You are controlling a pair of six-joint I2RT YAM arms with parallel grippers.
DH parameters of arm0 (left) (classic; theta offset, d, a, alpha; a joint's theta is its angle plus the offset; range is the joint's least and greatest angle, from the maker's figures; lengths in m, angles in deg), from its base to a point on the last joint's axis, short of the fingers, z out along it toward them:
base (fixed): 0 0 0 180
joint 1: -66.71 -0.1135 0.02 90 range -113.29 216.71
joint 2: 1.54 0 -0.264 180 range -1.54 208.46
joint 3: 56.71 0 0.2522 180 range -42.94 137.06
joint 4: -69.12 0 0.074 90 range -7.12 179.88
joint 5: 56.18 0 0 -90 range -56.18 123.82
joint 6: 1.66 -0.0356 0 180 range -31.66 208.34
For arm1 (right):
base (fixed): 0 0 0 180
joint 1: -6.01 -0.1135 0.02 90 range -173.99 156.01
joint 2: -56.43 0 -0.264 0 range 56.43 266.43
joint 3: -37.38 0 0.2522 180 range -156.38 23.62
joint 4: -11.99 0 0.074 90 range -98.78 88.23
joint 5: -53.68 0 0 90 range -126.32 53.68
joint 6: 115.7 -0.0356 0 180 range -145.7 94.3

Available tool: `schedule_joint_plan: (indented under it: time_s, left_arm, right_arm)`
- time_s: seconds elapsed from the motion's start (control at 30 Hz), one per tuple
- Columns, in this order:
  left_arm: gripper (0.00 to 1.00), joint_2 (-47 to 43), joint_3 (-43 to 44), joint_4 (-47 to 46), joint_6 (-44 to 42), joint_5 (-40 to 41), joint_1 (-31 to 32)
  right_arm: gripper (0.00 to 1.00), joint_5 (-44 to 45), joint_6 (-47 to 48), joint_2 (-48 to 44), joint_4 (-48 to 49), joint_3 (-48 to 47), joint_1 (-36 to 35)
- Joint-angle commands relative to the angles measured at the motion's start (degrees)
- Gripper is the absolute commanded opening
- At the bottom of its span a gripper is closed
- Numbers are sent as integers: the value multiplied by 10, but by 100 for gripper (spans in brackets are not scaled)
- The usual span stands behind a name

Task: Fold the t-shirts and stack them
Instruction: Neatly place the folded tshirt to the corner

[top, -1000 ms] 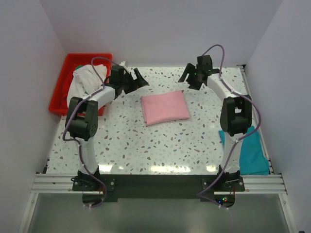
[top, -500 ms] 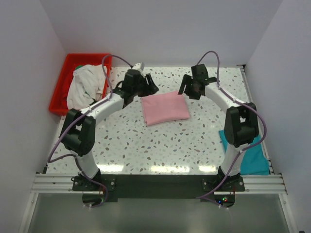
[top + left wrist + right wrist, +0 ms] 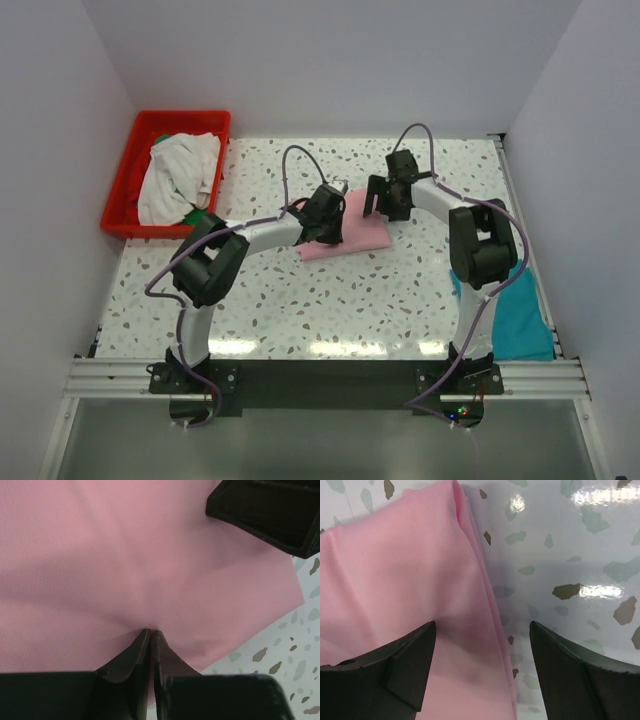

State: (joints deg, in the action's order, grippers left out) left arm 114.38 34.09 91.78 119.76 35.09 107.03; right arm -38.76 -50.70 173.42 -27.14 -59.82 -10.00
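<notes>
We see the left gripper (image 3: 150, 632) with its two dark fingers pressed together on the light pink t-shirt (image 3: 358, 232). Creases in the cloth run in toward the tips, so it appears to have a small pinch of fabric. The folded shirt spreads ahead of these fingers and to both sides of them, filling most of the left wrist view (only a corner of the speckled table (image 3: 270, 290) shows to their right).

The right gripper (image 3: 482, 625) stands wide open close across from the left one. One of its fingers is over the pink cloth and the other over bare table, and the shirt's layered folded edge runs between them. We cannot tell whether these fingers touch the cloth.

From above, the pink shirt lies flat between the two grippers, near the middle of the table. The teal t-shirt (image 3: 522, 312) lies well to the right of the right gripper, at the table's right edge beside that arm. Well off to the left of the left gripper sits the red crate (image 3: 125, 185). It holds the crumpled off-white t-shirt (image 3: 180, 175), with a bit of the green t-shirt (image 3: 201, 216) showing under it.
</notes>
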Motion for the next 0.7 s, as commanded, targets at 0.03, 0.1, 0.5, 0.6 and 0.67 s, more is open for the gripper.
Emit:
schedule_joint_plan:
  time_s: [0.03, 0.1, 0.5, 0.6, 0.67]
  left_arm:
    - [11, 10, 26, 31, -22, 42, 3]
    - [11, 10, 25, 39, -22, 53, 3]
    - [14, -21, 50, 76, -29, 72, 1]
    - [16, -43, 79, 105, -36, 85, -6]
    - [18, -73, 87, 113, -40, 80, -10]
  right_arm:
    - [77, -33, 6, 7, 43, 27, -2]
    - [75, -27, -3, 2, 37, 45, -9]
    - [11, 34, -87, -31, 36, 132, -73]
    - [0, 73, -116, -52, 23, 144, -73]
    - [0, 99, -138, -86, 9, 152, -74]
